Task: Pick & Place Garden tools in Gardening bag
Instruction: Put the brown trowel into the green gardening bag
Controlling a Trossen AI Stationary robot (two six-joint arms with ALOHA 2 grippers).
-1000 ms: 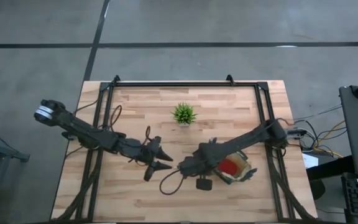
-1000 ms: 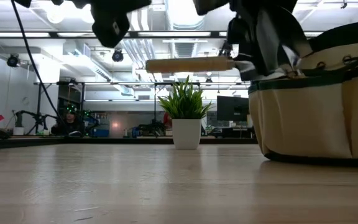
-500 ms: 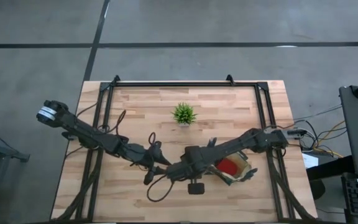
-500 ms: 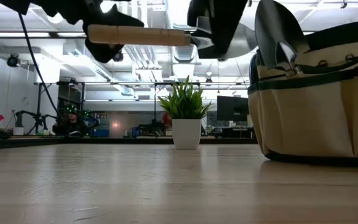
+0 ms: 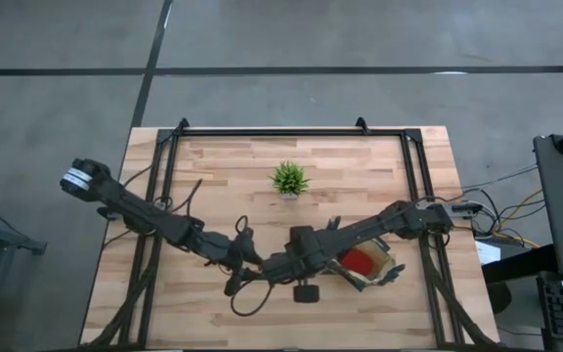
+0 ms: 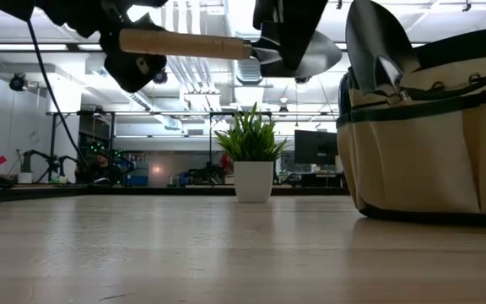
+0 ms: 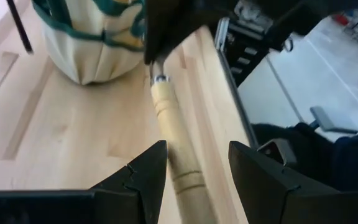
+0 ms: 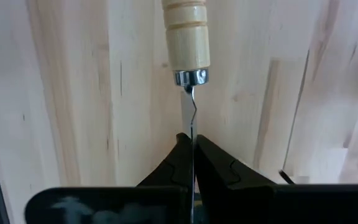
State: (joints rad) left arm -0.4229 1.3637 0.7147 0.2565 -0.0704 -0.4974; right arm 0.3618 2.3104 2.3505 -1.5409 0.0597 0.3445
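Right gripper (image 8: pixel 191 146) pinched on trowel (image 6: pixel 226 46) blade, above table, left of gardening bag (image 6: pixel 433 143). Trowel level; wooden handle points into left gripper (image 7: pixel 194 165), fingers spread around it.

The plant (image 5: pixel 288 179) stands alone mid-table, with bare wood all around it. The bag (image 5: pixel 371 266) and both arms crowd the near part of the table.

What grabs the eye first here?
The trowel held level in the air above the table's front middle: the right end effector is shut on its thin metal neck, while the left end effector stands open around its wooden handle. Next, the tan bag at the table's right front with another trowel blade sticking up from it, and the small potted plant mid-table.
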